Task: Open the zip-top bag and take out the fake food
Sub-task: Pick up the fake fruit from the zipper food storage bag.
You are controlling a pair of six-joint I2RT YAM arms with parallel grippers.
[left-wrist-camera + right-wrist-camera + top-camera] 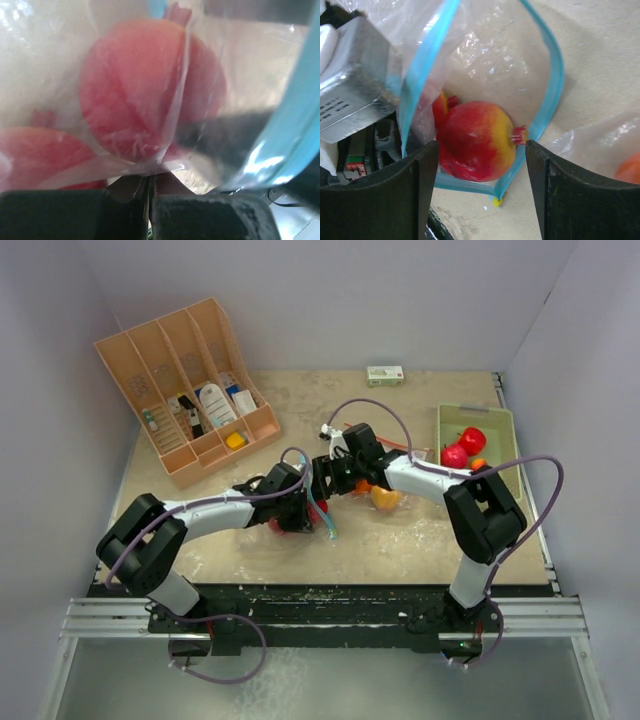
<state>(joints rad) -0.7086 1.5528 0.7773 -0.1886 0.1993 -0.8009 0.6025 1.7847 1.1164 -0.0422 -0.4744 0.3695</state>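
Clear bag [495, 55] pinched mid-desk, mouth gaping.
Clamped tight on thin crinkled film with the left gripper [148, 200], beside the blue zip strip [551, 75] curving round that mouth. Spread wide with the right gripper [481, 150], dark blocky fingers [417, 195] flanking a round, glossy red-and-yellow fruit [477, 140] within it. Behind the film, blurred pinkish-red balls [135, 90]. Near the bag, a smooth orange fruit [385, 498]; in the pale green rectangular tray [502, 425] at the right edge, shiny red ones [471, 439].

No text can be read
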